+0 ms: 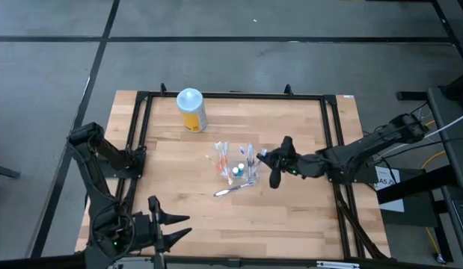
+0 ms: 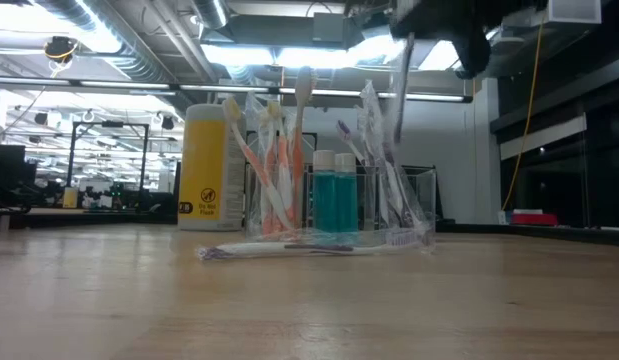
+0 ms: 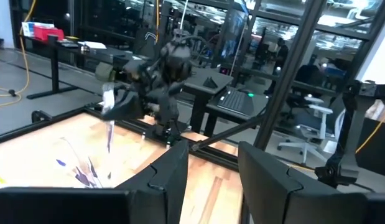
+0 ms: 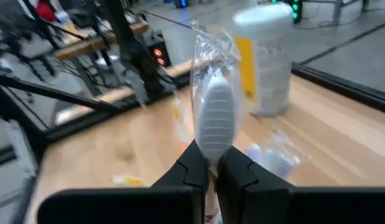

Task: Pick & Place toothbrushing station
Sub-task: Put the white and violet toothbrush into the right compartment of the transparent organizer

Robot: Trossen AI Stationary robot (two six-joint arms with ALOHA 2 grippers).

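High view, left to right: the left arm sits folded at the table's near left corner, its left gripper (image 1: 171, 228) held high over the wood with its fingers spread apart and nothing between them, well apart from everything else on the wooden table (image 1: 164, 187). Farther back, toward the middle of the far edge, stands a yellow canister (image 1: 191, 110) with a white lid, upright and alone. Near the table's centre is the clear holder (image 1: 235, 168), a small transparent rack with wrapped toothbrushes (image 1: 220, 157) standing in it, orange-pink and whitish ones leaning at slight angles; the low view also shows two small blue-green bottles (image 2: 335, 200) with white caps standing inside it. Just in front of the holder one wrapped toothbrush lies flat on the wood, the loose toothbrush (image 1: 232, 190), close beside the holder's base; whether it touches the base cannot be told. To the right, the right arm reaches in from the table's right side and the right gripper (image 1: 265, 155) hangs just beside the holder, above the table. Its fingers are pinched tight on a held toothbrush (image 4: 215, 115) in clear wrapping, whose whitish head sticks out beyond the fingertips in the right wrist view.
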